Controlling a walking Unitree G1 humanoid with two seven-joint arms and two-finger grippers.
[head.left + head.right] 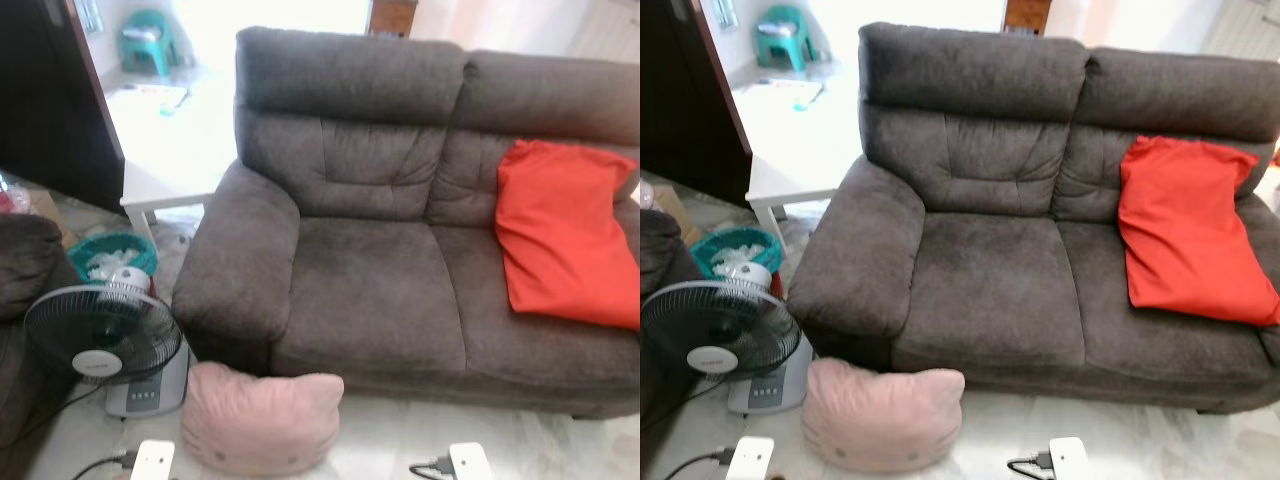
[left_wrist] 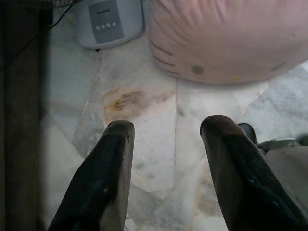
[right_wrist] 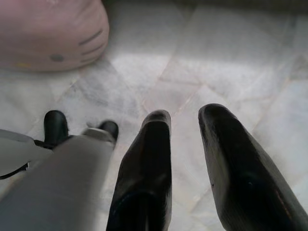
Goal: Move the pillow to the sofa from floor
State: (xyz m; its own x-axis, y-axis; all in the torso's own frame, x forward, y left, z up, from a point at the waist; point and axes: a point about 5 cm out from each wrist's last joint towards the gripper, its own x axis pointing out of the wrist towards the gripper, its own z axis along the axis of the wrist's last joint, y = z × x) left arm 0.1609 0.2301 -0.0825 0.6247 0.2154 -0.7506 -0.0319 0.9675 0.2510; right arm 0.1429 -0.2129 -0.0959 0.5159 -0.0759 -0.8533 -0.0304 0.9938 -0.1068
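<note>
A pink cat-face pillow (image 1: pixel 262 420) lies on the marble floor against the front of the dark grey sofa (image 1: pixel 370 290), below the sofa's left armrest. Both arms hang low, with their white wrists at the bottom edge of the left eye view, one on each side of the pillow. In the left wrist view my left gripper (image 2: pixel 168 126) is open above bare floor, a short way from the pillow (image 2: pixel 231 43). My right gripper (image 3: pixel 186 113) is also open over the floor, with a narrower gap, and the pillow (image 3: pixel 48 33) lies further off to its side.
A red cushion (image 1: pixel 565 235) lies on the sofa's right seat. A standing fan (image 1: pixel 105 345) sits on the floor just left of the pillow, with a teal basket (image 1: pixel 110 255) and a white table (image 1: pixel 165 185) behind it. A dark armchair (image 1: pixel 25 270) is at far left.
</note>
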